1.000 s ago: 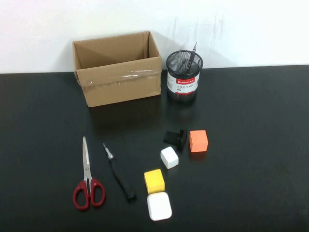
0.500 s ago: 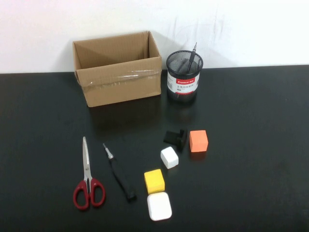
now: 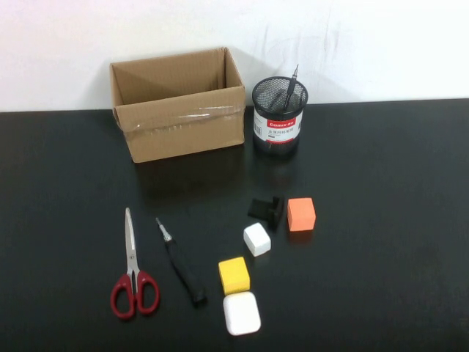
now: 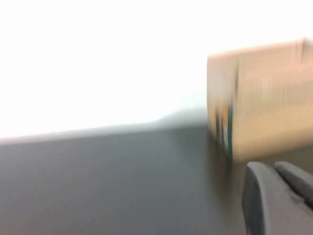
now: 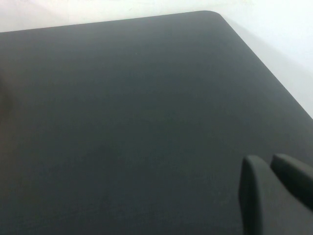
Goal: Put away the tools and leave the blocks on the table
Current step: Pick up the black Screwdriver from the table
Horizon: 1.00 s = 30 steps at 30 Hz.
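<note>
On the black table (image 3: 381, 183), red-handled scissors (image 3: 133, 271) lie at the front left. A long thin black driver (image 3: 182, 265) lies just to their right. A small black bracket-like piece (image 3: 266, 208) lies mid-table beside the orange cube (image 3: 301, 213). A small white cube (image 3: 257, 239), a yellow cube (image 3: 234, 275) and a flat white rounded square (image 3: 242, 313) lie in front of it. Neither arm shows in the high view. My left gripper (image 4: 272, 167) is shut and empty near the cardboard box (image 4: 264, 98). My right gripper (image 5: 266, 159) is shut and empty over bare table (image 5: 122, 98).
An open cardboard box (image 3: 179, 103) stands at the back against the white wall. A black mesh cup (image 3: 280, 117) stands to its right, with a thin dark pen-like tool (image 3: 292, 89) standing in it. The table's far right corner (image 5: 210, 14) shows in the right wrist view.
</note>
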Available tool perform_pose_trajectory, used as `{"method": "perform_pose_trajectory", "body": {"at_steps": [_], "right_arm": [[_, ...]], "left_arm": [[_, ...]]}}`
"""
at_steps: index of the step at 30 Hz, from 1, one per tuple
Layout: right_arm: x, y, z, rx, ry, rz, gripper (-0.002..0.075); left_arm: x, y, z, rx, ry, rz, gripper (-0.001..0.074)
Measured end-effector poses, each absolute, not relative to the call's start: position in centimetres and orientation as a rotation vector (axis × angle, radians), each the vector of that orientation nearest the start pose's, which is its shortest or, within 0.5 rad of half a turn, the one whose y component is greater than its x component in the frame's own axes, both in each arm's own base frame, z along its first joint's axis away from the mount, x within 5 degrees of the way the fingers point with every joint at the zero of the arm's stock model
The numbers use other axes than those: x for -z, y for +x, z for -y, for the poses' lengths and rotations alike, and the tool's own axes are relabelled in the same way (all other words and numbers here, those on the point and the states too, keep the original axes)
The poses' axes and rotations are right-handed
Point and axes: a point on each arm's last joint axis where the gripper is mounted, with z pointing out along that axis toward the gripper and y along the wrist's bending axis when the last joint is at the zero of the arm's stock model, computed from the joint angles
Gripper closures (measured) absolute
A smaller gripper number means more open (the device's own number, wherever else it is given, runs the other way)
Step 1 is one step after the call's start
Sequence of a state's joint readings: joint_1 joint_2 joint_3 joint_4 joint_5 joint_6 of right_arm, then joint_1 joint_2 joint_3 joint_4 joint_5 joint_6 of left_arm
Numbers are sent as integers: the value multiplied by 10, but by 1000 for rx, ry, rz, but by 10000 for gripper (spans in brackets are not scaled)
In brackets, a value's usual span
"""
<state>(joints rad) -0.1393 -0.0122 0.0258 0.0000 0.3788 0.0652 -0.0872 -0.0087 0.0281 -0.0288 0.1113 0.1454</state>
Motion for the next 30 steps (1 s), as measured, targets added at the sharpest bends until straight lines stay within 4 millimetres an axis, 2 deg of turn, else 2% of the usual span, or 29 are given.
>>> {"method": "perform_pose_trajectory", "body": {"at_steps": [5, 10, 15, 23, 26, 30], "right_arm": [[-171, 52, 7, 51, 192, -1867, 734], [-171, 52, 7, 51, 192, -1867, 734], [-171, 52, 7, 51, 192, -1867, 734], [-171, 52, 7, 51, 192, -1867, 734], [-171, 52, 7, 51, 192, -1867, 733], [-171, 52, 7, 51, 192, -1867, 734]], "left_arm": [[-228, 52, 4, 14, 88, -1234, 735], [-259, 34, 1, 59, 27, -839, 735], [-285, 18, 0, 73, 10, -653, 735], [-360, -12, -2, 149, -11, -575, 735], [-388, -6, -2, 217, -30, -702, 735], [-413, 18, 1, 262, -57, -980, 735]]}}
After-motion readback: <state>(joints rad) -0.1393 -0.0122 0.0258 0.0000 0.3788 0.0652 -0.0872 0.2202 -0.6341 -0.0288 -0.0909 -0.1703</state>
